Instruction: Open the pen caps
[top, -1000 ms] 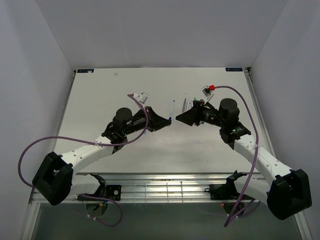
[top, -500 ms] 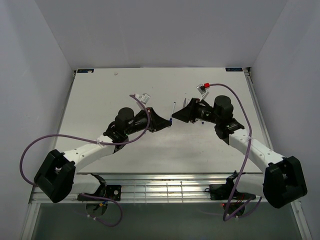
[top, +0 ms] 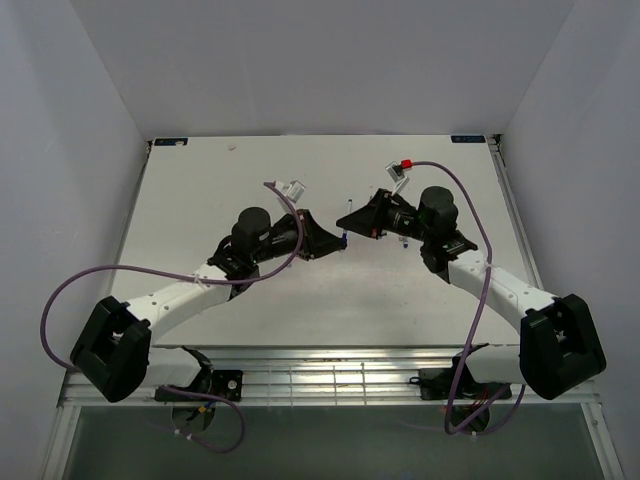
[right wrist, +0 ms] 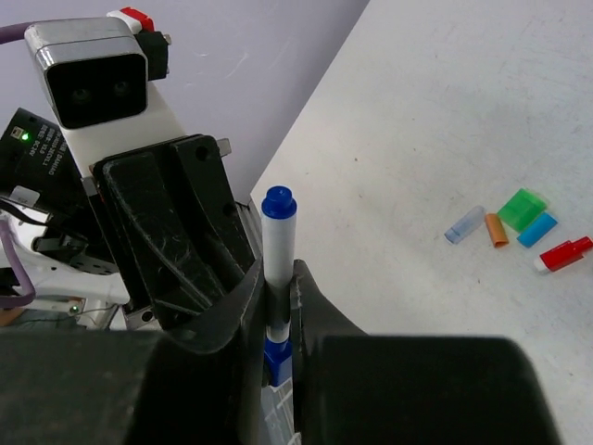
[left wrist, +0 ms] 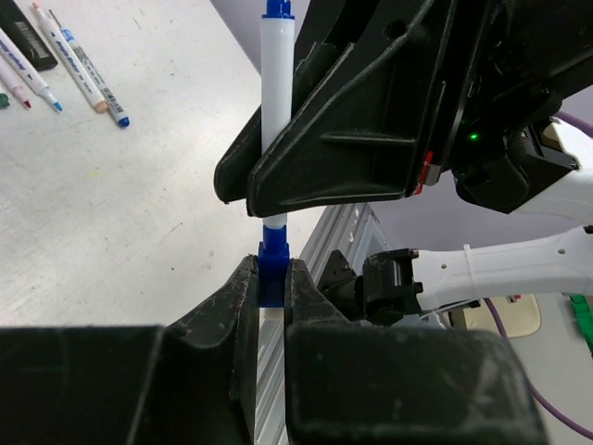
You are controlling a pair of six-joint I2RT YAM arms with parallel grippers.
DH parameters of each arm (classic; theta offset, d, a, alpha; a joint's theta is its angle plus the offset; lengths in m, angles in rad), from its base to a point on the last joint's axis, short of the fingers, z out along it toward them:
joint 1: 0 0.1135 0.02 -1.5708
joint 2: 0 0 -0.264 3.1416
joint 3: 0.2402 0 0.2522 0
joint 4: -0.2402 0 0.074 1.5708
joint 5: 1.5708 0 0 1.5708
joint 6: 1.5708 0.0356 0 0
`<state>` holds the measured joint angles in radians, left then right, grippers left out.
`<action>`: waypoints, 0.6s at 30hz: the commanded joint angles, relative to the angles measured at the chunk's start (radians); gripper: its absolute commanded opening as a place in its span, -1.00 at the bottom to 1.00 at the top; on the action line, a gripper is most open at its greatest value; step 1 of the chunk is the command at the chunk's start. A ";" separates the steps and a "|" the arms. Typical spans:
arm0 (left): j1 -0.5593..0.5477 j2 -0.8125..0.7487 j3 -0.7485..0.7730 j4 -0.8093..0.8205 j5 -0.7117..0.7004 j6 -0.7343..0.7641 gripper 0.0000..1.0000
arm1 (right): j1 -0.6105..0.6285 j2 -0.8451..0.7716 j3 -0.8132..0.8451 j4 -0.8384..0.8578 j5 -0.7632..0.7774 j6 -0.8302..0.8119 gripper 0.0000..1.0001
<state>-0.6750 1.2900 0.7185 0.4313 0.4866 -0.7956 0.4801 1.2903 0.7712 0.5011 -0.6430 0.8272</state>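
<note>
A white pen (left wrist: 275, 83) with blue ends stands upright between both arms above the table, and shows small in the top view (top: 346, 212). My left gripper (left wrist: 274, 278) is shut on the blue cap (left wrist: 274, 264) at the pen's lower end. My right gripper (right wrist: 278, 297) is shut on the white barrel (right wrist: 279, 250) just above that cap. The two grippers' fingertips nearly touch (top: 340, 235). Several loose pen caps lie on the table in the right wrist view: green (right wrist: 523, 208), orange (right wrist: 497, 231), blue (right wrist: 537, 229), red (right wrist: 565, 254) and pale grey-blue (right wrist: 464, 224).
Several other pens (left wrist: 69, 60) and a black marker (left wrist: 28, 39) lie side by side on the white table (top: 220, 190). A metal rail (top: 330, 375) runs along the table's near edge. Purple cables loop off both arms.
My right arm swung left to the upright pen and its gripper closed on the barrel. My left gripper kept its hold on the pen's lower end and shifted only slightly.
</note>
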 commanded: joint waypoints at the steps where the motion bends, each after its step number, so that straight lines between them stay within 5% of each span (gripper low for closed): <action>1: 0.009 0.000 0.105 0.009 0.128 0.010 -1.00 | 0.014 0.000 -0.003 0.111 -0.030 0.027 -0.85; 5: 0.072 0.051 0.060 0.243 0.430 -0.143 -1.00 | -0.006 0.000 -0.078 0.301 -0.076 0.120 -0.85; 8: 0.132 0.109 -0.026 0.806 0.596 -0.427 -1.00 | -0.047 0.036 -0.113 0.604 -0.154 0.299 -0.85; 11: 0.173 0.193 -0.089 1.137 0.650 -0.676 -1.00 | -0.067 0.107 -0.135 0.922 -0.204 0.447 -0.85; 16: 0.180 0.183 -0.111 1.021 0.609 -0.622 -1.00 | -0.075 0.101 -0.099 0.880 -0.202 0.425 -0.85; 18: 0.173 0.055 -0.100 0.552 0.532 -0.323 -1.00 | -0.081 0.023 -0.075 0.536 -0.132 0.287 -0.85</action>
<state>-0.4992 1.4929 0.6064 1.1564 1.0512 -1.3258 0.4049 1.4048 0.6548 1.1530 -0.8127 1.2133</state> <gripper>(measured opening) 0.193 0.165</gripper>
